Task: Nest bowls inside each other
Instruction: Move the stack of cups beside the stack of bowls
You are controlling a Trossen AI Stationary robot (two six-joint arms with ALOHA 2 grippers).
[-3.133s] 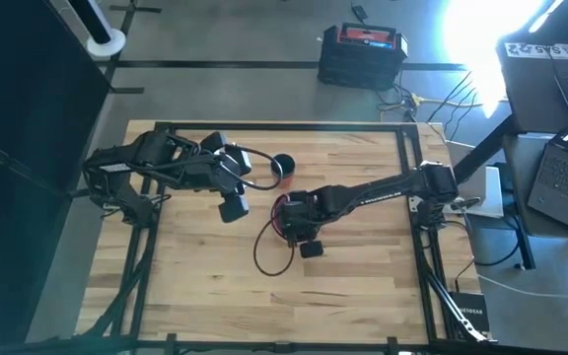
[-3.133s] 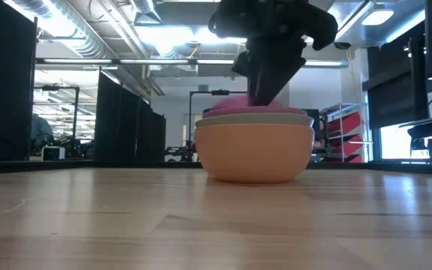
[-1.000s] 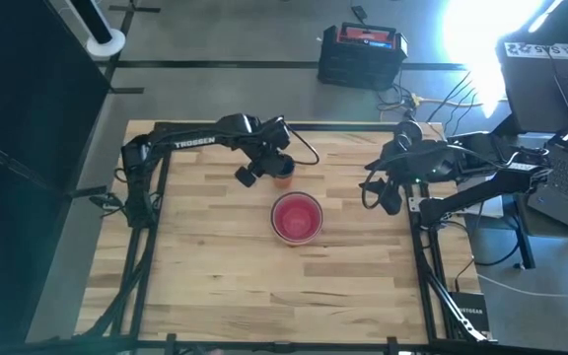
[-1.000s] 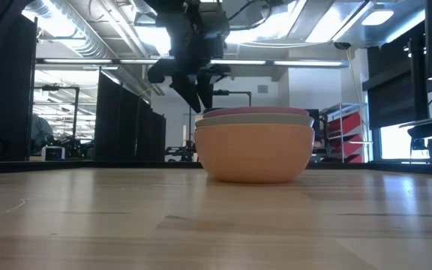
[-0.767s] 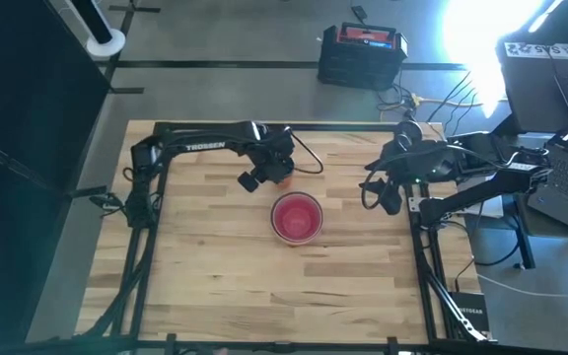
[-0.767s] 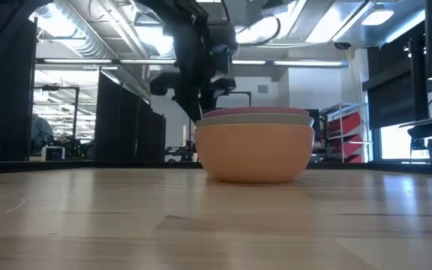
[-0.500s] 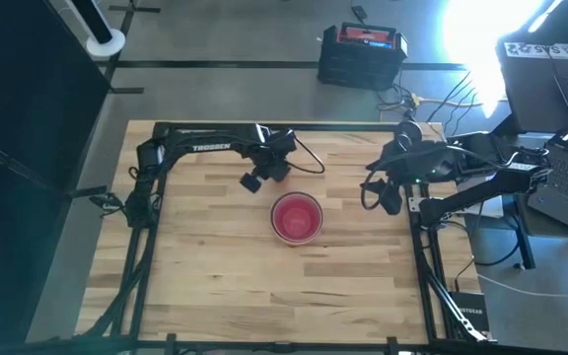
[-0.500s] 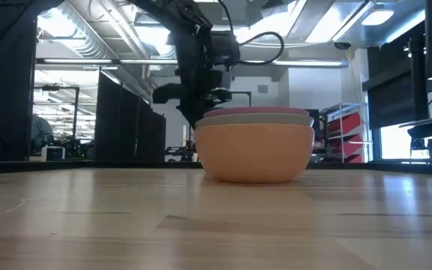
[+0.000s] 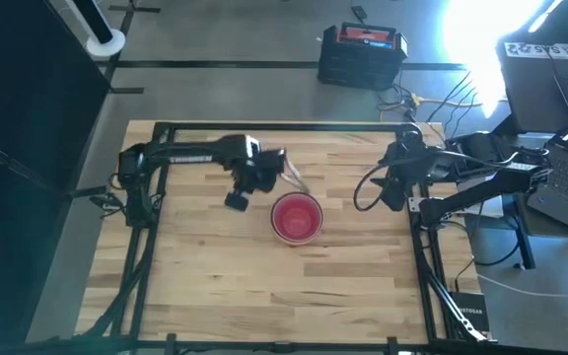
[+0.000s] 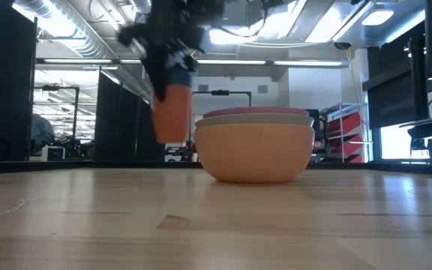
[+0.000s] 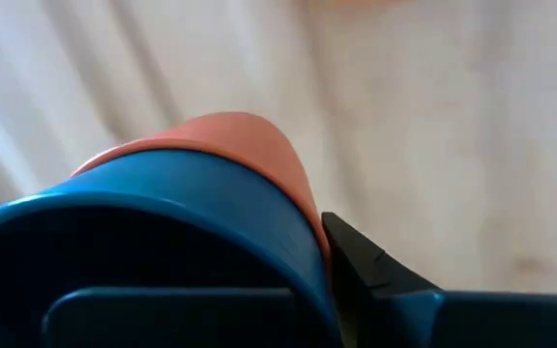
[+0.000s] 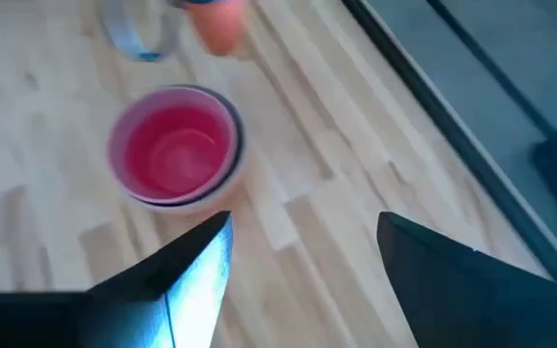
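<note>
Left claw (image 9: pixel 248 184) shut, raised mid-table; right claw (image 12: pixel 303 256) partly open at right table edge.

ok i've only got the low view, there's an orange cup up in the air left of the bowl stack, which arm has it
Observer: The left arm; its jaws are shut on the orange cup.
Operator: anything inside it
Observer: Yes, the left wrist view shows a blue cup nested in it.
Operator: and the right arm
Observer: The right arm waits at the right edge of the table, jaws open, away from the bowl stack.
</note>
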